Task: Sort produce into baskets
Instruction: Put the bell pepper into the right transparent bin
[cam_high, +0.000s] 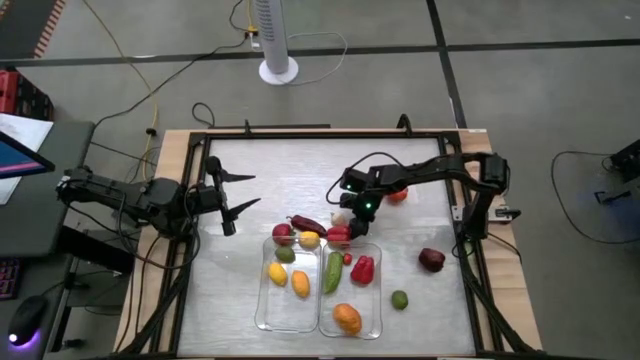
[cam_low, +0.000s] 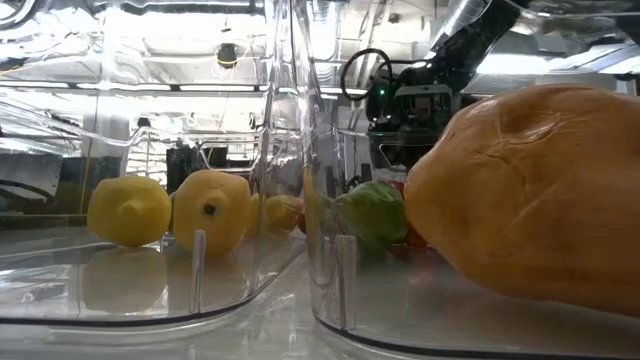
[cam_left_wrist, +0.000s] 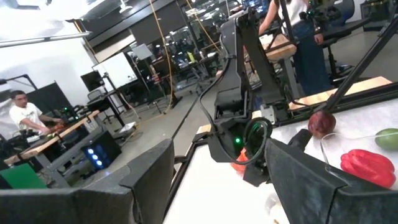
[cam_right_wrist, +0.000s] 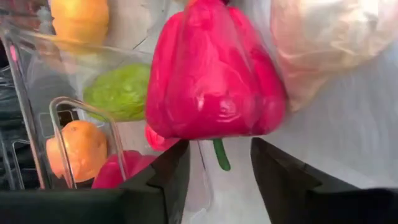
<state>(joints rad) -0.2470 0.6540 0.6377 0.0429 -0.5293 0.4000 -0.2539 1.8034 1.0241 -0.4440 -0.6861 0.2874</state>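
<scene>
Two clear baskets stand side by side at the table's near middle and hold several pieces of produce. A red pepper lies on the table at their far rims; in the right wrist view it lies just ahead of the fingers. My right gripper is open right above it, fingers pointing down, touching nothing that I can see. My left gripper is open and empty at the table's left.
A maroon fruit, a dark red chili, a yellow piece and a whitish piece crowd around the pepper. A lime, a maroon fruit and an orange-red piece lie loose on the right.
</scene>
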